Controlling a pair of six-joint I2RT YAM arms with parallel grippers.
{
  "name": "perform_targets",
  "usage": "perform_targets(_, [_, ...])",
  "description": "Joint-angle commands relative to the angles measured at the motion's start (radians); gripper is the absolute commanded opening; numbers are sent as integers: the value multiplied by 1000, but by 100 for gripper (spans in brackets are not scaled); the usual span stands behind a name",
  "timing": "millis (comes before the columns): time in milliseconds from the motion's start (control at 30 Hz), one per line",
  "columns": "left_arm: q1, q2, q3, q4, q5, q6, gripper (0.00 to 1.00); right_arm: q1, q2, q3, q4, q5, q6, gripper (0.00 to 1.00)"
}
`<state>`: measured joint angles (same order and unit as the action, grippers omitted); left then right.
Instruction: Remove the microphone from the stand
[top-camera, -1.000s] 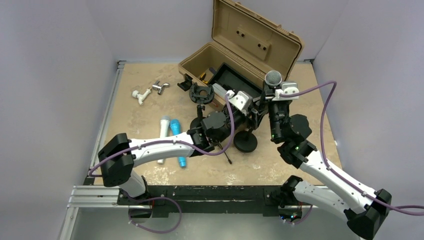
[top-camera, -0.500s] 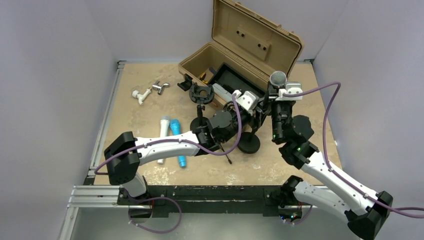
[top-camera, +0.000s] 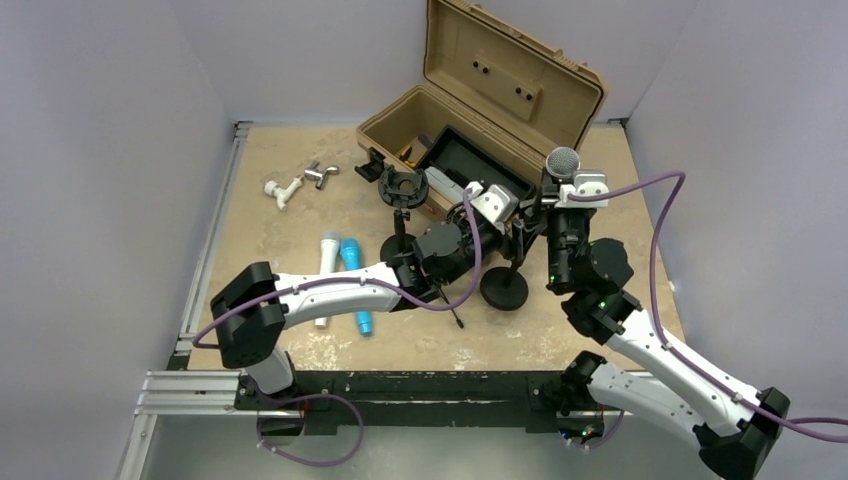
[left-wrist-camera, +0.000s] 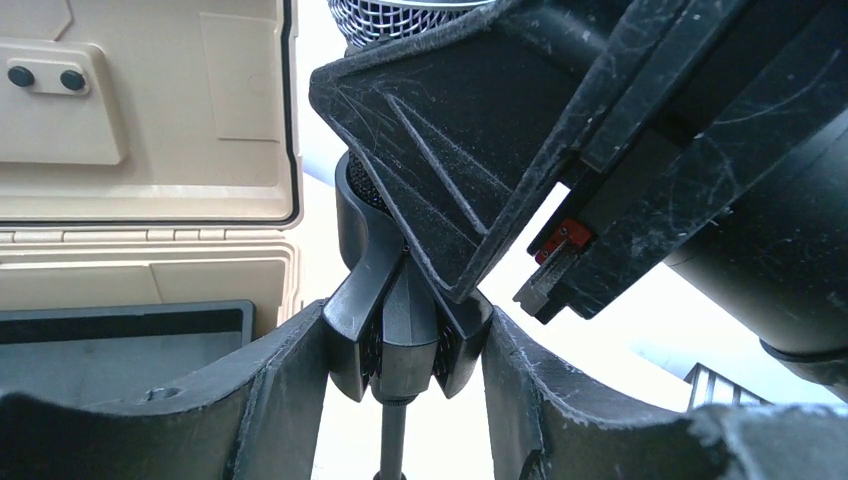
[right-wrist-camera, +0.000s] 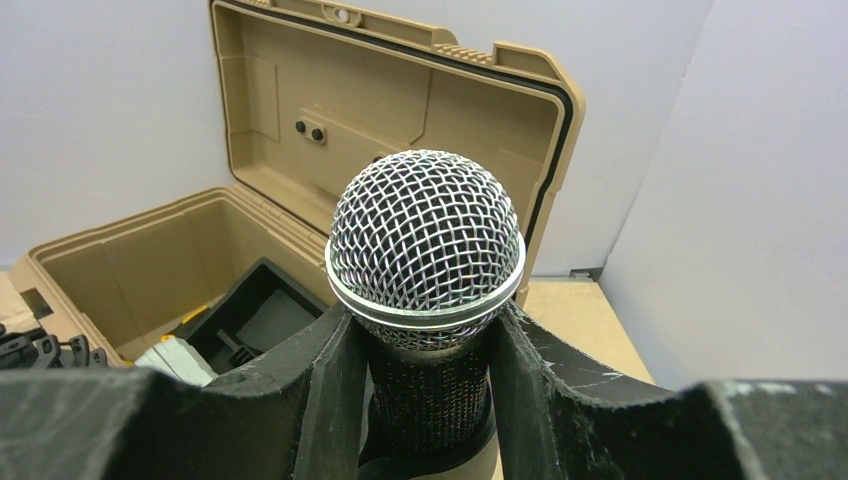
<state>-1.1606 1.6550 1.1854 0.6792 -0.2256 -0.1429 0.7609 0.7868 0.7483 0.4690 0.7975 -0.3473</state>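
The right gripper (right-wrist-camera: 425, 332) is clamping the microphone (right-wrist-camera: 426, 240) below its grille, the left gripper (left-wrist-camera: 405, 322) is pinching the stand clip (left-wrist-camera: 356, 298), and the open tan case (top-camera: 482, 92) is standing just behind.

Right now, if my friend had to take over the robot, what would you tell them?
Right end effector: shut on the microphone, fingers on its body just under the mesh head.
Left end effector: shut on the stand clip.
Stand base: up off the table, in front of the open tan case.
Done: both grips are on.
Left: lift the microphone up out of the clip. The pictures do not show whether it has come free, so check that first.
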Motion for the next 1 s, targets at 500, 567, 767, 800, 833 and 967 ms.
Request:
perform_targets(500, [7, -1, 35, 38, -15, -28, 60, 32, 29, 24, 131, 52, -97, 2])
perform_targets(567, [11, 0, 34, 36, -10, -32, 60, 32, 23, 23, 134, 54, -96, 2])
perform_targets(767, [29, 18, 44, 4, 33, -67, 12, 32, 14, 29, 137, 52, -89, 2])
perform_targets(800, [32, 21, 48, -8, 44, -74, 6, 33, 15, 27, 144, 59, -91, 2])
perform_targets(833, [34, 23, 53, -23, 46, -77, 0, 33, 15, 23, 155, 67, -100, 2])
perform_targets(967, [38, 16, 22, 3, 68, -90, 0, 32, 2, 20, 178, 70, -119, 0])
